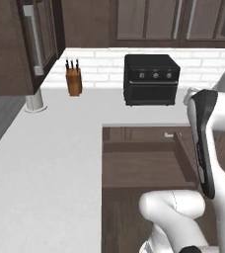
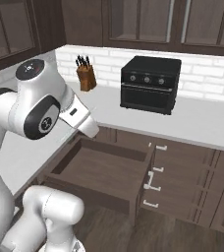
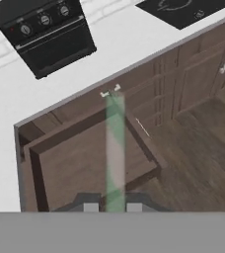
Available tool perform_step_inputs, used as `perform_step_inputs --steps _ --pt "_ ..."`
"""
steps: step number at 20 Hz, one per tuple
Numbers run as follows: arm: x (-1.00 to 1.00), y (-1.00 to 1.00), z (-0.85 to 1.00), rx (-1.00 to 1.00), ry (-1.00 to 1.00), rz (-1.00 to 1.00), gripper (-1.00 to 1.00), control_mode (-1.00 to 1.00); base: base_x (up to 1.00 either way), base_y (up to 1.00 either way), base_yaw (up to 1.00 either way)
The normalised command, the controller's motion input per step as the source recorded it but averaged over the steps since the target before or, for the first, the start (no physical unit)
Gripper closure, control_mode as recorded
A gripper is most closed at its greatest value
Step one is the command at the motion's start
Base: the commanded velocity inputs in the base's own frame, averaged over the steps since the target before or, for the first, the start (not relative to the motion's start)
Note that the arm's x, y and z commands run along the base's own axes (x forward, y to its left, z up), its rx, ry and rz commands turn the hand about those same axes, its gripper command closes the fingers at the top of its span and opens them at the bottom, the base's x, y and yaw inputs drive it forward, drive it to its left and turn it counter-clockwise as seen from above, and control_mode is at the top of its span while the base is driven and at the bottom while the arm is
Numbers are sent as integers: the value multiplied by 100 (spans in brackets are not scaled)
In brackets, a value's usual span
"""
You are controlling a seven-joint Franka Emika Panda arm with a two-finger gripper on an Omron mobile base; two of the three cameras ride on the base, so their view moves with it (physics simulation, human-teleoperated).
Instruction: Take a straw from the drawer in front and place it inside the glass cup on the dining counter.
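Note:
In the hand view the straw point(image 3: 115, 148), a thin pale green-white tube, rises straight up from between my gripper's point(image 3: 113, 208) two tips, which are shut on it. It hangs above the open drawer point(image 3: 80, 165), a shallow dark brown wood box pulled out from under the white worktop. The same drawer point(image 2: 104, 172) stands open in the right base view with its inside bare, and it lies ahead of the arm in the left base view point(image 1: 144, 163). The glass cup and the dining counter are out of view.
A black toaster oven point(image 2: 150, 83) and a wooden knife block point(image 2: 86, 75) stand on the white worktop point(image 1: 45, 163) against the brick wall. A black cooktop point(image 3: 183, 10) is set into the worktop. Closed drawers with silver handles point(image 2: 155, 170) sit right of the open one.

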Motion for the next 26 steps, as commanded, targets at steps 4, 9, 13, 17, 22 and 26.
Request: perform_step_inputs --steps 4,9,13,17,22,26 --pt "0 0 0 0 0 0 100 100 -100 -17 -10" --pt "0 0 0 0 0 0 100 100 -100 -61 -24" --pt "0 0 0 0 0 0 100 100 -35 -72 -56" --pt "0 0 0 0 0 0 100 100 0 -56 -78" --pt "0 0 0 0 0 0 100 100 0 -57 -82" --pt "0 0 0 0 0 0 100 100 0 -61 -82"
